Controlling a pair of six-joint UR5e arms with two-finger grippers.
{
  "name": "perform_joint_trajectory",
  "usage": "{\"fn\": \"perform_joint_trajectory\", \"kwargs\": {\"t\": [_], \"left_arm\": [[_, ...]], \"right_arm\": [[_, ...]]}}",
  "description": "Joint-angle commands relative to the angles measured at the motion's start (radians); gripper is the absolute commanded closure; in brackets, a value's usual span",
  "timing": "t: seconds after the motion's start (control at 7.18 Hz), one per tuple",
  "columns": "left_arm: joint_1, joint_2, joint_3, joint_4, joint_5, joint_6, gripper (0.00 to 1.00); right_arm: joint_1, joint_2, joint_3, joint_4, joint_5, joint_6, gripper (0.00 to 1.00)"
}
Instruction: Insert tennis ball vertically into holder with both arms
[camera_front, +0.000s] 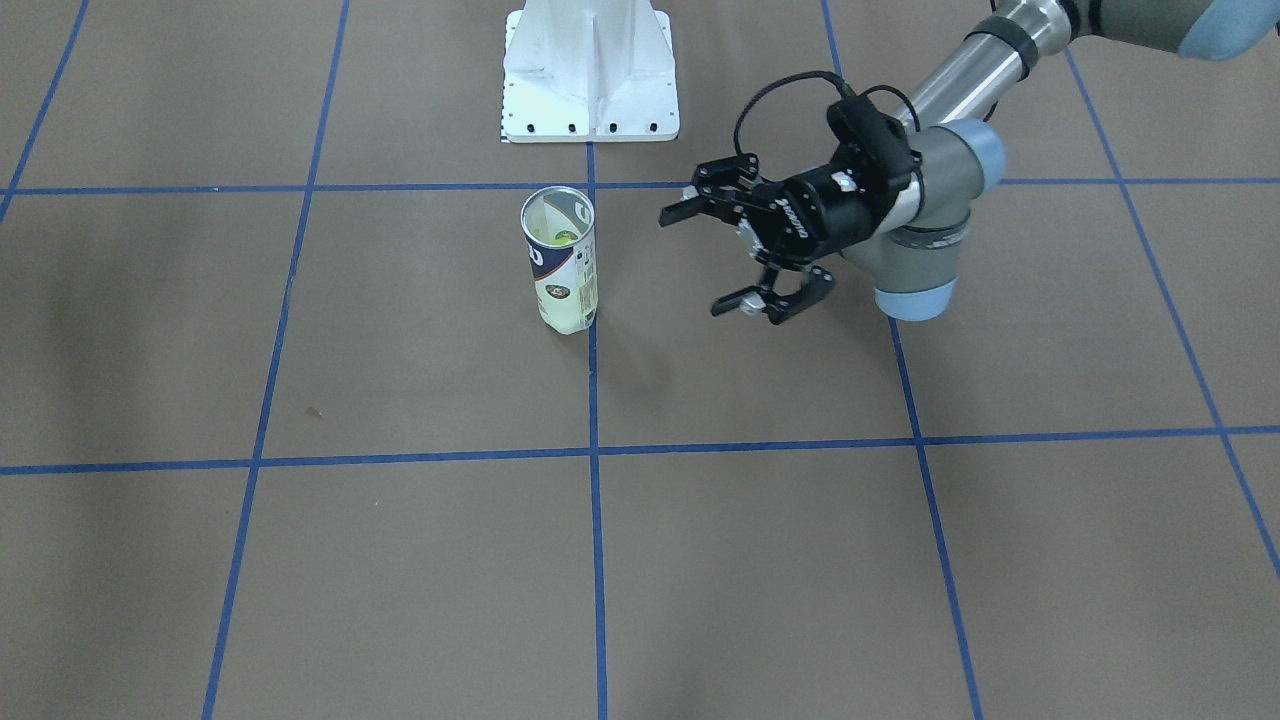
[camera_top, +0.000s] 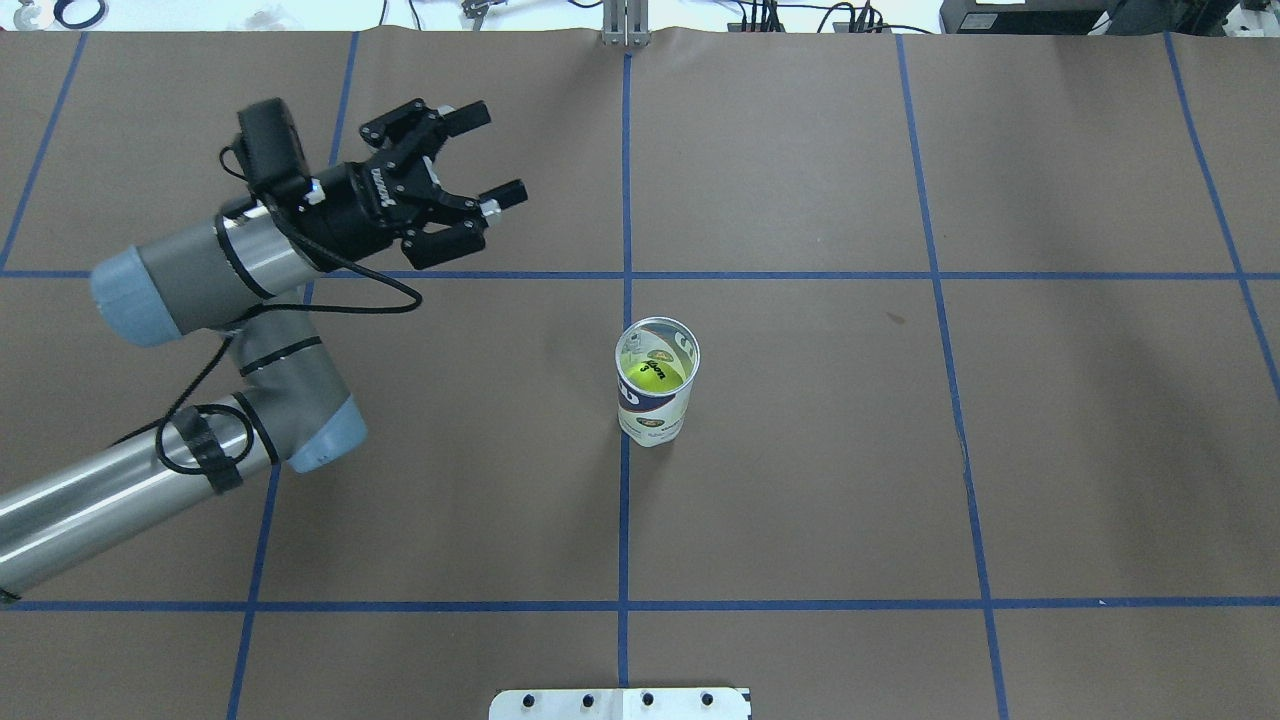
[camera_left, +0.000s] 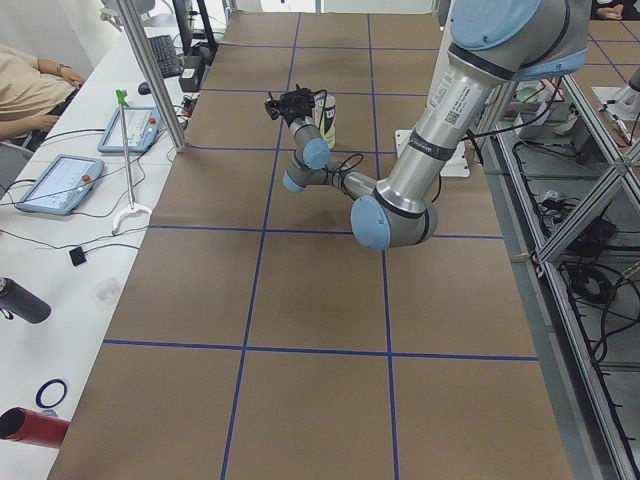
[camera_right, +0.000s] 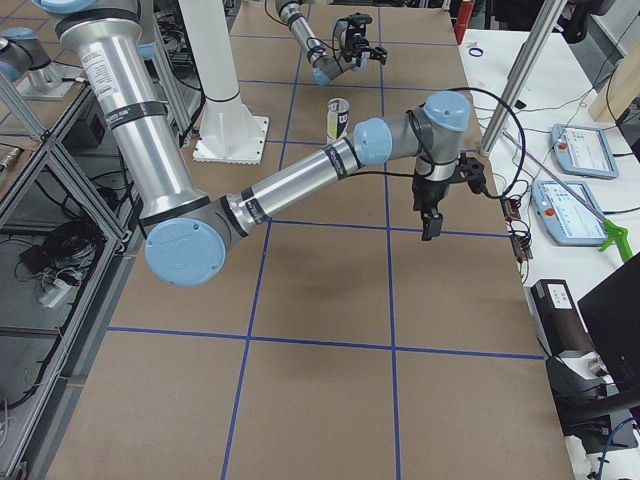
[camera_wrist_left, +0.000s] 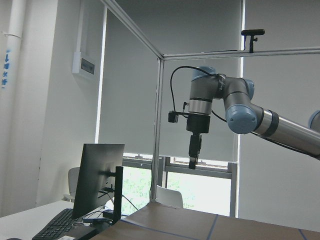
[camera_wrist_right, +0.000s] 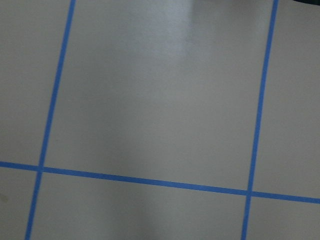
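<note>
Left gripper gapes wide, empty, at ten o'clock from the upright holder, ball inside. Right gripper: opening cannot be told. Insertion looks done; next calls only for staying clear without knocking it.

The holder is clear, glossy plastic with a smooth printed label, and a fuzzy tennis ball shows inside. The table covering is matt brown paper crossed by smooth blue tape. The left arm has brushed silvery metal tubes.

Left arm and right arm are shiny silver tubes with grey joints and light-blue caps. A black cable loops onto the black left gripper, which has white lettering.
</note>
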Motion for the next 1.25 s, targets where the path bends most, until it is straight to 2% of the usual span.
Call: {"fn": "perform_joint_trajectory", "kwargs": {"t": [0.0,0.14,0.28,0.56,0.7,0.97,1.11], "left_arm": [[-0.101,0.125,0.003,-0.001,0.18,-0.026,0.01],[-0.103,0.179,0.009,-0.001,0.346,-0.026,0.01],[-0.146,0.205,0.017,0.002,0.364,-0.035,0.01],[-0.224,0.206,0.124,0.016,0.361,-0.047,0.01],[-0.224,0.195,0.149,0.024,0.363,-0.049,0.01],[-0.235,0.218,0.154,0.024,0.358,-0.047,0.0],[-0.27,0.268,0.166,0.06,0.306,-0.041,0.0]], "right_arm": [[0.053,-0.061,-0.096,0.144,0.025,-0.061,0.0],[0.053,-0.062,-0.11,0.161,0.023,-0.066,0.0],[0.059,-0.064,-0.11,0.164,0.023,-0.069,0.0],[0.067,-0.064,-0.11,0.164,0.023,-0.073,0.0],[0.067,-0.064,-0.109,0.164,0.025,-0.073,0.0],[0.072,-0.068,-0.109,0.164,0.025,-0.083,0.0],[0.075,-0.081,-0.109,0.166,0.023,-0.075,0.0]]}}
